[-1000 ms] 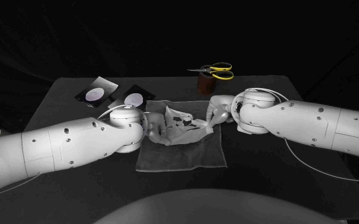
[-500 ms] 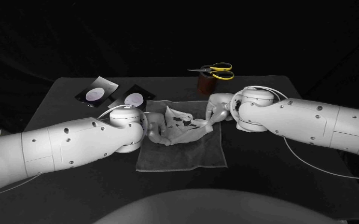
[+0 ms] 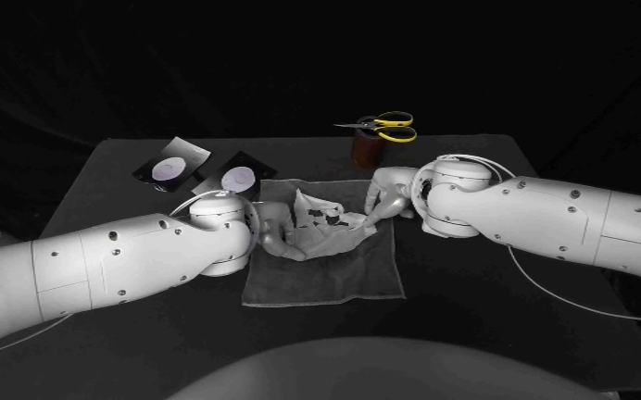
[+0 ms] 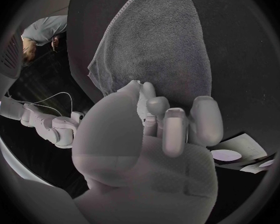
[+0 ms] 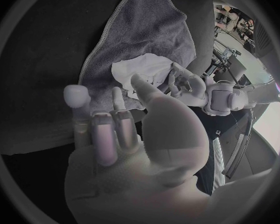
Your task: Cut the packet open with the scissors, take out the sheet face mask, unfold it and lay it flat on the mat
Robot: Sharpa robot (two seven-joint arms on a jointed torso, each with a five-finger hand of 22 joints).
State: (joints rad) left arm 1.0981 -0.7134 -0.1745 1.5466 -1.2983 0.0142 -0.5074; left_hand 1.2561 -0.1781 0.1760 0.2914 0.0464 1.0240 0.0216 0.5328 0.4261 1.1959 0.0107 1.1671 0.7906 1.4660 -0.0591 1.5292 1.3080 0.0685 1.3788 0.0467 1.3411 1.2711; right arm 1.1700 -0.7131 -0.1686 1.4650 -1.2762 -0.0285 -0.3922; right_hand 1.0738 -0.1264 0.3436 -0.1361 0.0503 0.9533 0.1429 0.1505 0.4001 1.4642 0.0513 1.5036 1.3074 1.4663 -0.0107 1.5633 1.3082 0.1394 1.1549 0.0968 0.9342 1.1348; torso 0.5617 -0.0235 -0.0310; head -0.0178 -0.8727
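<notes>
Barely shifted in a second: mask point(image 3: 325, 226) still crumpled on mat point(image 3: 327, 281), pinched at 9 o'clock by left hand point(image 3: 274, 224); right hand point(image 3: 387, 198) at 3 o'clock, grip impossible to tell. Unfolding unfinished.

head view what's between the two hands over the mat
The crumpled white sheet mask lies between the left hand and the right hand, on the grey mat, each hand at one edge of it. The head view shows this.

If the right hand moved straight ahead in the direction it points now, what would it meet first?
Most likely the mask, crumpled on the mat just ahead of the right hand; the left hand lies beyond it. Depth is unclear: they may touch.
</notes>
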